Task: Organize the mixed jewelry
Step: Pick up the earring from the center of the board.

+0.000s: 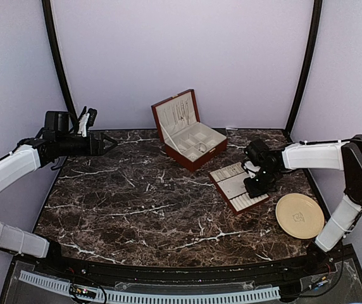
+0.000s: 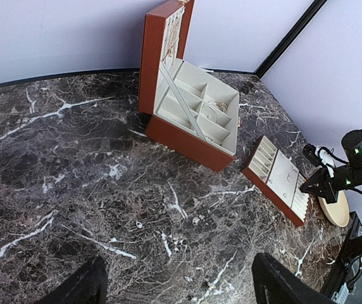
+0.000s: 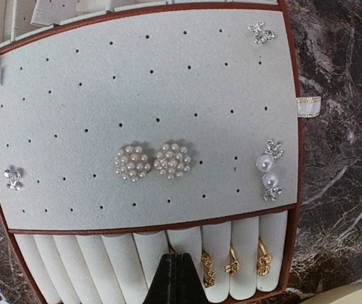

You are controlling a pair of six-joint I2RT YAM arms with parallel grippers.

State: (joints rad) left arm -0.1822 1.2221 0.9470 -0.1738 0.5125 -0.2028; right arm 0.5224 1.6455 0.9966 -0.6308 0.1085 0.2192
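Top external: wooden box stands open at the centre of the desk, toward the back edge. Fine chains hang on its lid lining and a small ring lies in one compartment. Lift-out tray lies right of the box, apart from it. Beige plate sits near the desk's right front corner, just beside the tray. Left fingers hang above the back-left edge, spread wide, nothing between them. Right fingers are low over the tray's right part.

Right wrist: right fingers are pressed together, tip over the ring rolls at one end of the tray. Whether anything is pinched, cannot tell. Gold rings sit in the slots just right of the tip. On the perforated pad, two pearl cluster earrings lie side by side at centre. A pearl drop pair is at the right edge, with small silver studs near the corners.
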